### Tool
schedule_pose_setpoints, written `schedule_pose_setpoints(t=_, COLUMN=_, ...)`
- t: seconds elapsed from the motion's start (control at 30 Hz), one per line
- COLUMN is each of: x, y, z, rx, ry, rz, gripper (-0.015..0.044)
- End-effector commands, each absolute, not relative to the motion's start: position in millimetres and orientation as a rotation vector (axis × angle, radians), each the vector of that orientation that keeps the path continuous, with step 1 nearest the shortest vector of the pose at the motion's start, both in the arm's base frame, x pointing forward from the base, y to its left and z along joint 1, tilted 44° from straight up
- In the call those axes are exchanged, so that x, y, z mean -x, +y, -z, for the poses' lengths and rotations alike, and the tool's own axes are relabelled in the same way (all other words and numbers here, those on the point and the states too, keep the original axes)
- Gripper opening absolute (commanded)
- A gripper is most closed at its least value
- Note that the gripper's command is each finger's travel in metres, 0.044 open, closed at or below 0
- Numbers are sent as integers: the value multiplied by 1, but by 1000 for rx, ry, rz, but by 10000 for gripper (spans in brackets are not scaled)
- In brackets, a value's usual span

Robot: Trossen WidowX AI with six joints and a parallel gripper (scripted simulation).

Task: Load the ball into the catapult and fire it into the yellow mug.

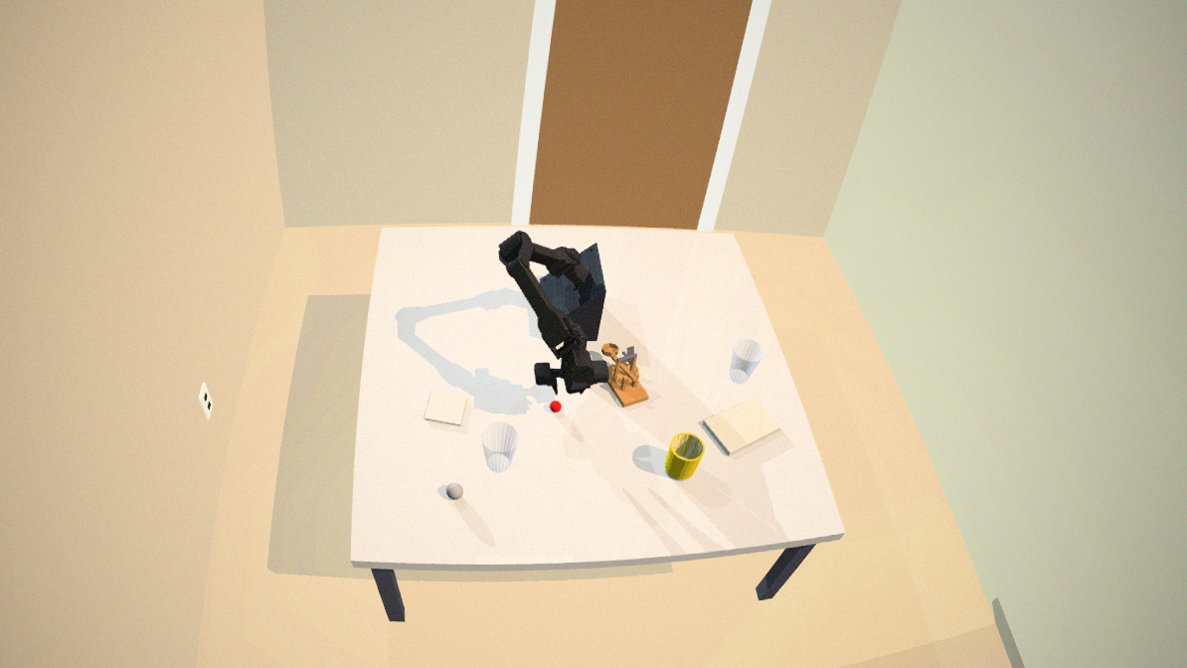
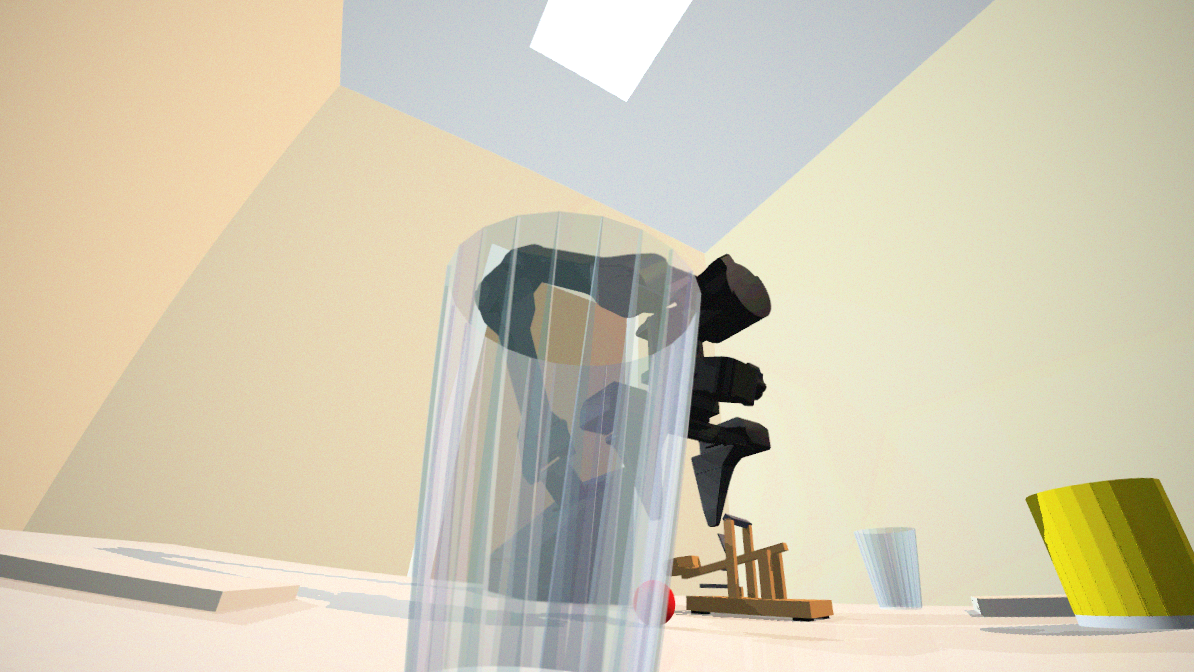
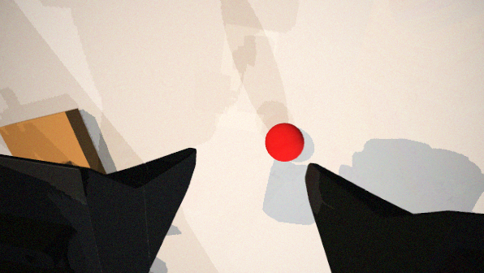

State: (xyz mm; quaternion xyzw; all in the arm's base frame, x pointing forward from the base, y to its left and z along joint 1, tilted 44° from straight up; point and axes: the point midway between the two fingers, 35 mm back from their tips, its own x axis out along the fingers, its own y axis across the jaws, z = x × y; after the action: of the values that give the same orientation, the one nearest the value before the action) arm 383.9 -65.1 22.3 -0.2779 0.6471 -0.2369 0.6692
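Note:
The red ball (image 1: 555, 407) (image 2: 660, 602) (image 3: 284, 142) rests on the table. My gripper (image 1: 568, 390) (image 3: 252, 163) is open and empty, above the table beside the catapult. In the wrist view the ball shows between the fingertip lines, nearer the right finger and slightly beyond it. The wooden catapult (image 1: 631, 395) (image 2: 756, 607) (image 3: 53, 130) stands right of the ball in the top view; its spoon end (image 1: 610, 349) looks empty. Only a base corner shows in the wrist view. The yellow mug (image 1: 681, 464) (image 2: 1107, 550) stands upright, front right of the catapult.
A clear glass (image 1: 499, 447) (image 2: 551, 500) stands front left of the ball, another (image 1: 745, 361) (image 2: 889, 567) at the right. A grey ball (image 1: 454, 491) lies front left. Flat slabs lie at left (image 1: 446, 408) and right (image 1: 741, 425).

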Motion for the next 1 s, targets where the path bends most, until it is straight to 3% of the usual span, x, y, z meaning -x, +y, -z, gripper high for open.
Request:
schedule_pose_setpoints(t=0.0, x=-379, y=-94, z=-31, rx=619, ry=1456, rz=571, gripper=300)
schedule_pose_setpoints(t=0.97, x=-381, y=-121, z=-4, rx=620, ry=1456, rz=572, gripper=300)
